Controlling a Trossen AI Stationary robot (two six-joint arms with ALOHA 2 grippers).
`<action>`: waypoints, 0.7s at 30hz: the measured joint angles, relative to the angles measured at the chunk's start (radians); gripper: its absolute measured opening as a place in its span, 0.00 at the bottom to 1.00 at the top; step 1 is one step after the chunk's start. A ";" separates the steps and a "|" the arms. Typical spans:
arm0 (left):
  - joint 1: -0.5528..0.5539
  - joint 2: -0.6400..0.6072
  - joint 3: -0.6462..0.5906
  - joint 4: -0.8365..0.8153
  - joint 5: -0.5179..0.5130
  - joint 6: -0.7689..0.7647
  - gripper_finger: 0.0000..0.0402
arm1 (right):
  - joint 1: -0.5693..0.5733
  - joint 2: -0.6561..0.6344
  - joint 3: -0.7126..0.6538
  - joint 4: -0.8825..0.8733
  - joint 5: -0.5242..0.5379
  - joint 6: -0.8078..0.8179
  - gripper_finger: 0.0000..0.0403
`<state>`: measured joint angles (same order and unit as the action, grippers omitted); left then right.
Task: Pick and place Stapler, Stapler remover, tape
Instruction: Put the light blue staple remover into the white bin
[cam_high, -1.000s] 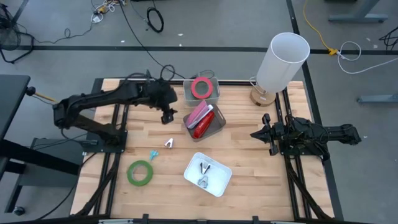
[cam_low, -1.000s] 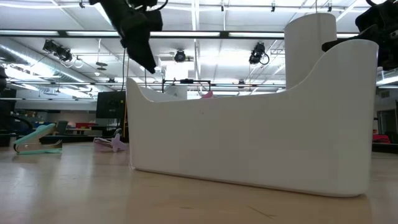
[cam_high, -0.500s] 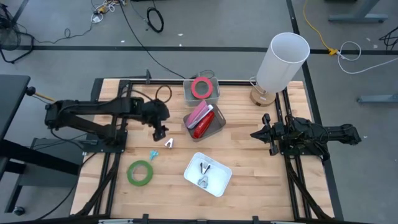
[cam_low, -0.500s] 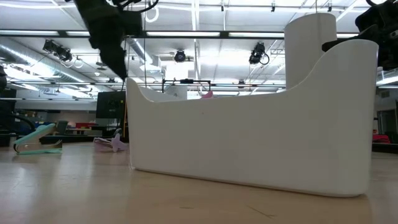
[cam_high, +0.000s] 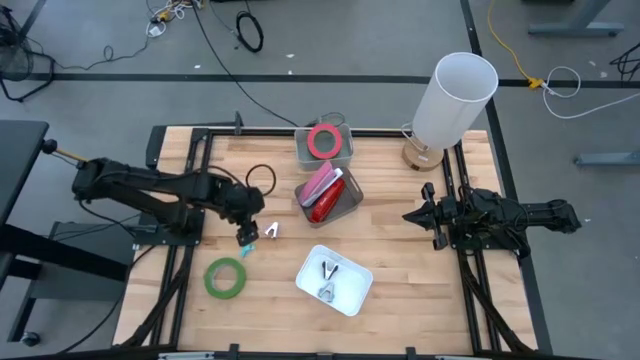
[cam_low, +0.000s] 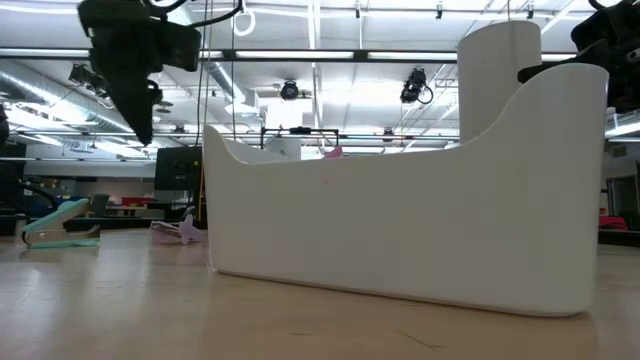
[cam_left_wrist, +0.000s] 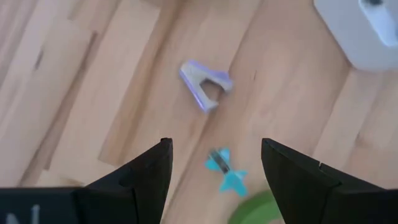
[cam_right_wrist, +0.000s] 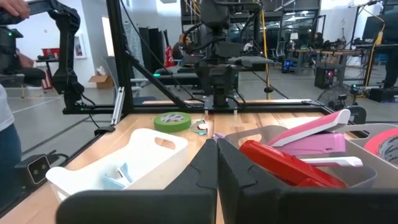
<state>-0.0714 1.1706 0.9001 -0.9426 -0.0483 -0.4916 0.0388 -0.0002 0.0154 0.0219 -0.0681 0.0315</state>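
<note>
Two dark arms flank a pale wooden table (cam_high: 400, 250) on a grey floor strewn with cables. At centre left the left gripper (cam_high: 247, 236) hovers with fingers spread, empty, over a teal stapler remover (cam_high: 246, 249) and a lilac one (cam_high: 271, 230). Lower left lies a flat green tape (cam_high: 226, 277) ring; a red-pink tape (cam_high: 323, 140) sits in the top-centre bin (cam_high: 345, 154). At right, the right gripper (cam_high: 410, 215) waits, closed.
</note>
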 joint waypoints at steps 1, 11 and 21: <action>-0.012 0.000 0.000 -0.009 0.000 -0.009 0.62 | 0.000 0.000 0.000 0.000 0.000 0.000 0.00; -0.093 0.000 0.000 -0.043 -0.022 -0.048 0.62 | 0.000 0.000 0.000 0.000 0.000 0.000 0.00; -0.199 -0.007 -0.009 -0.058 -0.027 -0.212 0.62 | 0.000 0.000 0.000 0.000 0.000 0.000 0.00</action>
<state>-0.2703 1.1633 0.8912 -1.0002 -0.0755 -0.7034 0.0387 -0.0002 0.0155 0.0219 -0.0684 0.0318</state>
